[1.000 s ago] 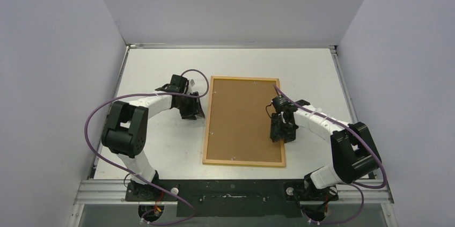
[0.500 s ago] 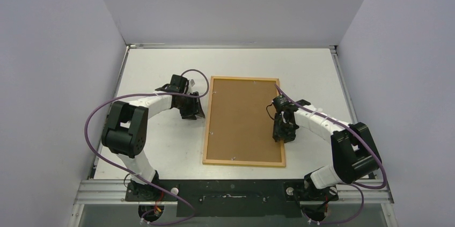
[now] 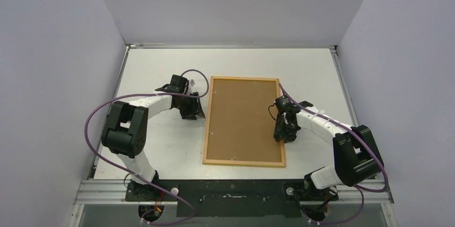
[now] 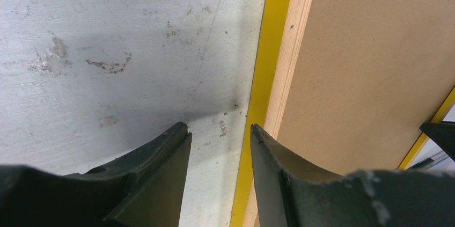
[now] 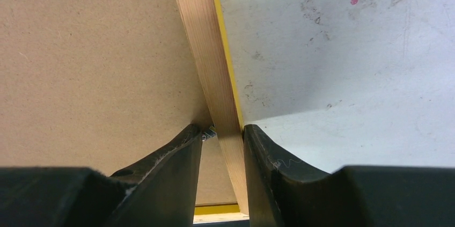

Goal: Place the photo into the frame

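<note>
Probably nearly done: cannot see the photo (likely beneath the board (image 3: 241, 119) filling the face-down frame (image 3: 244, 161)); need only fasten that, at a guess. Pinching frame's right rail with right gripper (image 5: 222, 127); holding left gripper (image 4: 219, 126) half open, empty, beside left rail.

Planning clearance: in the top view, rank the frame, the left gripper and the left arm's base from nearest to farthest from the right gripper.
1. frame: its right rail runs between the right gripper's fingers.
2. left gripper: beside the frame's left edge.
3. left arm's base: near-left corner of the view.
</note>
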### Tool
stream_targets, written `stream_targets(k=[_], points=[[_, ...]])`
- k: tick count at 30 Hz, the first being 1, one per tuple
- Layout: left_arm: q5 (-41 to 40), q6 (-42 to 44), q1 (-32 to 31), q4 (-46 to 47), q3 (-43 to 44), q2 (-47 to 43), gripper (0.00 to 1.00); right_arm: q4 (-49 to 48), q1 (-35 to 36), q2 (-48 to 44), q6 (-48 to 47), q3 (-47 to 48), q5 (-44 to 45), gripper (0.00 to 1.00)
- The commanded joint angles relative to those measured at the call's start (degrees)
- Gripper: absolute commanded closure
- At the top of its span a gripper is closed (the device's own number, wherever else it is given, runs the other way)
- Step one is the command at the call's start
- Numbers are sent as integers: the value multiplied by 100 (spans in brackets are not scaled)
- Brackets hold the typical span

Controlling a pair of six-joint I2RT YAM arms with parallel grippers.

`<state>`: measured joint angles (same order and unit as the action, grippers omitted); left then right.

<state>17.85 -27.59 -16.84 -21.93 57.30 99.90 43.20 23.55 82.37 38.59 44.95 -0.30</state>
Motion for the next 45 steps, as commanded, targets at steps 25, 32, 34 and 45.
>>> stream_targets(k=[25, 32, 34, 45], points=[[-493, 310, 32, -248, 340, -532, 49, -1051, -690, 293, -477, 453, -80, 49], [-1264, 558, 128, -373, 207, -1120, 22, -1251, -987, 1171, -966, 1235, -197, 51], [-1265, 644, 229, -417, 207, -1212, 11, -1253, -1005, 1352, -1040, 1375, -215, 53], [-996, 396, 1161, -252, 19, -1424, 3, -1319, -1151, 1638, -934, 1566, -249, 83]])
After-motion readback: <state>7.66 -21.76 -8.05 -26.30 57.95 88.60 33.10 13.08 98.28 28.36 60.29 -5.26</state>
